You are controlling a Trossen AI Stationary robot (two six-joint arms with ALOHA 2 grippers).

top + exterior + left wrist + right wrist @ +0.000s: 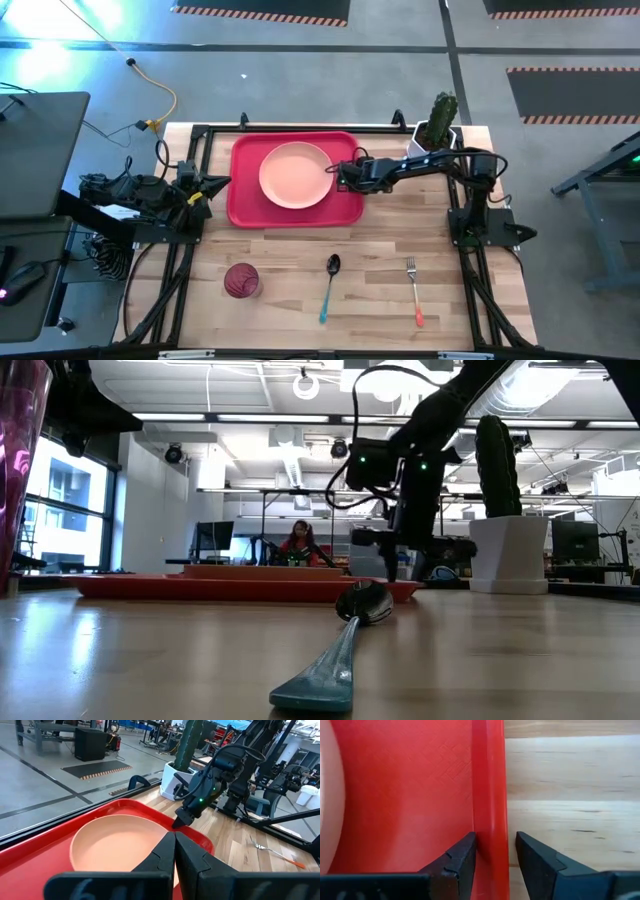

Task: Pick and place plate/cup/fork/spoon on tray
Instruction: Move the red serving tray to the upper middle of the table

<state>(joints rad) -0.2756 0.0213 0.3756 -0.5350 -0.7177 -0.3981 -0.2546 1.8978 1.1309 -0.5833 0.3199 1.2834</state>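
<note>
The red tray (245, 205) lies at the table's 12 o'clock side, a little toward 11, and the peach plate (295, 175) sits inside it, filling its middle. The right gripper (340, 172) reaches from 3 o'clock across to the tray's right edge, just beside the plate's rim. In its wrist view its fingers (457, 862) stand spread, one on each side of the tray's raised rim (490, 795), one inside the tray and one over the bare wood; whether they touch the rim cannot be told.

The left gripper (213, 183) waits at 9 o'clock, off the tray's left edge, its fingers (192, 857) pressed together and holding nothing.

Along the 6 o'clock side of the table (380, 240), well apart from the tray, lie three things: the dark red cup (241, 280) at about 7 o'clock, the teal-handled spoon (330, 285) near 6, and the orange-handled fork (414, 292) toward 5. A white pot with a cactus (438, 125) stands at the 1 o'clock corner.
</note>
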